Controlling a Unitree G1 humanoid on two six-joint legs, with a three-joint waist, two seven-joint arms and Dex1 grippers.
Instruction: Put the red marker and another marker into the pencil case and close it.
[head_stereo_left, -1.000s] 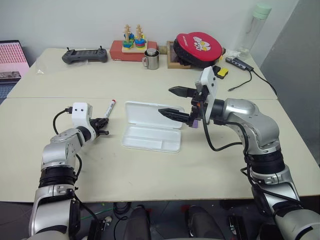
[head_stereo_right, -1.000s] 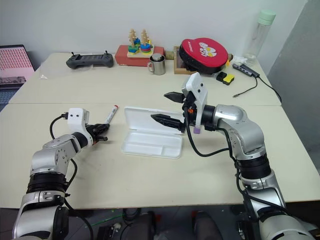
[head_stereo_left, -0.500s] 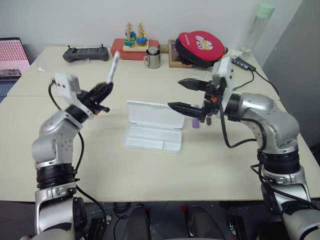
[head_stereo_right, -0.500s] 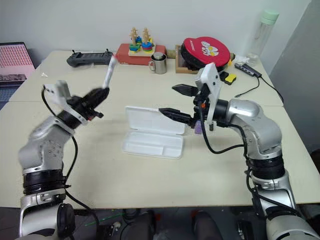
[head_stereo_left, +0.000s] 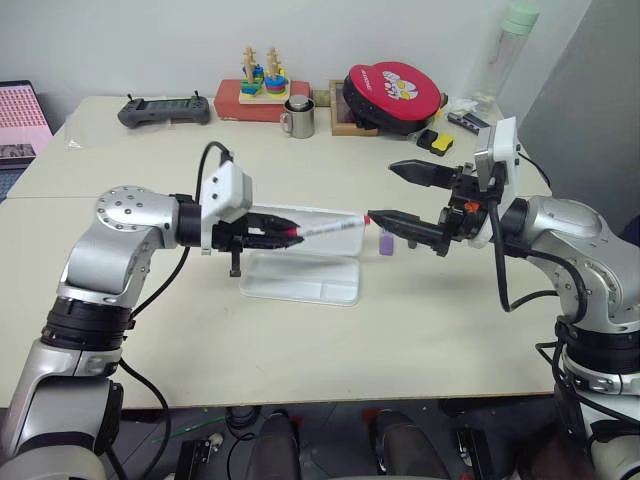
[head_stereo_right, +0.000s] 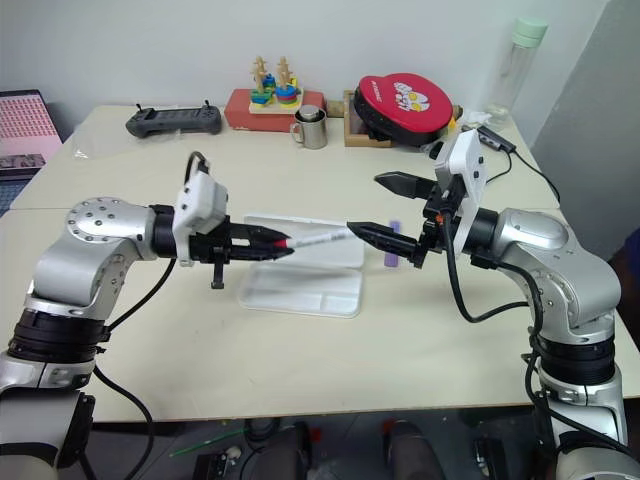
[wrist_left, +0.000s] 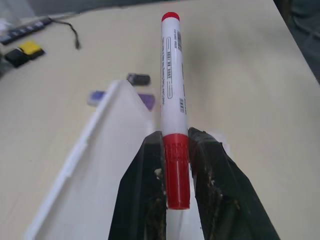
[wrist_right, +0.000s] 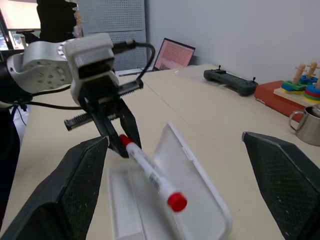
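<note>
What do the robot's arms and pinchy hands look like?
Both arms are shiny silver-grey metal with black rings at the joints and black cables looping alongside. Each wrist carries a white box. The left gripper and right gripper each have two pointed black fingers.

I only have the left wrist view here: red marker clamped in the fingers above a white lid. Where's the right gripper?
Observer: The right gripper is open, facing the left gripper across the pencil case, with the red marker ending close to it.
Operator: Anything inside the case yet?
Observer: Nothing that I can see; it lies open.
Operator: And the purple marker?
Observer: The purple marker lies on the table by the case's right end, beneath the right gripper.
</note>
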